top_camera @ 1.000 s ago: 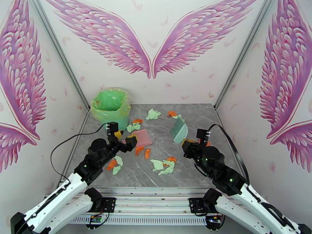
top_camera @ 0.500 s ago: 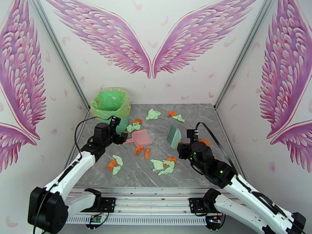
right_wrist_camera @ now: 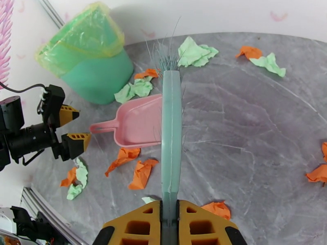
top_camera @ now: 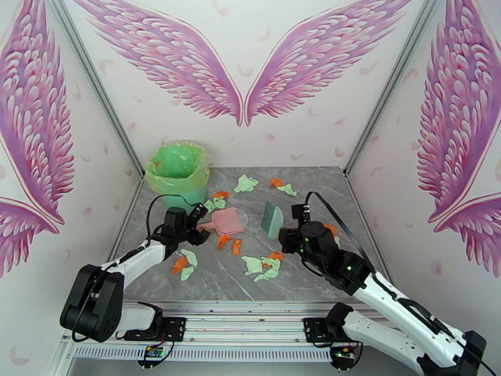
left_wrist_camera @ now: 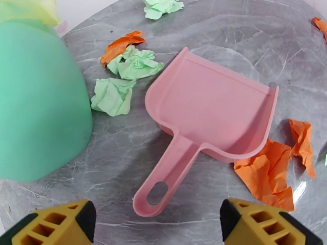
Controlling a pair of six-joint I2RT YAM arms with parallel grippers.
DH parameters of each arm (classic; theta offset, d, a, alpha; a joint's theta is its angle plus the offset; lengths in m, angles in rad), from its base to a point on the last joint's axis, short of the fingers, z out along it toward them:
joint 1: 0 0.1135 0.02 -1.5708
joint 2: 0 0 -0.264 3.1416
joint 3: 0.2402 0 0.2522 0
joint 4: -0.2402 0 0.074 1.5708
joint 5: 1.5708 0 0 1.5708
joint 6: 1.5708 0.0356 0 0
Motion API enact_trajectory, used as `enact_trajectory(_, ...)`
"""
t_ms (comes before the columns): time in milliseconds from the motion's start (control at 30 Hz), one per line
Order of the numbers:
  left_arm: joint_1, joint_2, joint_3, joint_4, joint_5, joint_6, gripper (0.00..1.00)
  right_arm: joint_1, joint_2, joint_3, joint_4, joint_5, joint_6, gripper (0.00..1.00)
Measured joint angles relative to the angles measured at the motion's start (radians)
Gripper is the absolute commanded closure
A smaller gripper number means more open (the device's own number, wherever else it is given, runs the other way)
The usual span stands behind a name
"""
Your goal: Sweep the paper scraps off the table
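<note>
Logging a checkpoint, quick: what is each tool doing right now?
Left tool: open, empty, lined up on the pink dustpan handle, not gripping.
Right tool: closed on the green brush.

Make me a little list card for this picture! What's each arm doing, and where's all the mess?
left end effector: open, just short of the dustpan's handle, not gripping it
right end effector: shut on the green brush
dustpan: pink, lying flat, nothing in it
paper scraps: green and orange, scattered on the table around the dustpan
bin: green, lined with a bag, at the far left corner
</note>
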Motion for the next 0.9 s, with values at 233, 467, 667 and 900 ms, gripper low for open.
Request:
enact_trajectory(233, 0.012, 0.105, 0.006, 0.039, 0.050, 0.048, 0.16, 0.000, 0.006, 0.009, -0.013, -0.002, 0.000, 1.00)
enact_trajectory(467, 0.055, 0.167, 0.068, 0.009, 0.121, 0.072, 0.17, 0.000, 0.038, 0.029, -0.019, -0.002, -0.001, 1.00)
enact_trajectory(667, 0.058, 0.218, 0.143, -0.043, 0.157, 0.089, 0.21, -0.005, 0.085, 0.047, -0.017, -0.010, -0.011, 1.00)
enact_trajectory(900, 0.044, 0.273, 0.197, -0.109, 0.163, 0.103, 0.23, -0.006, 0.088, 0.048, -0.014, -0.021, -0.011, 1.00)
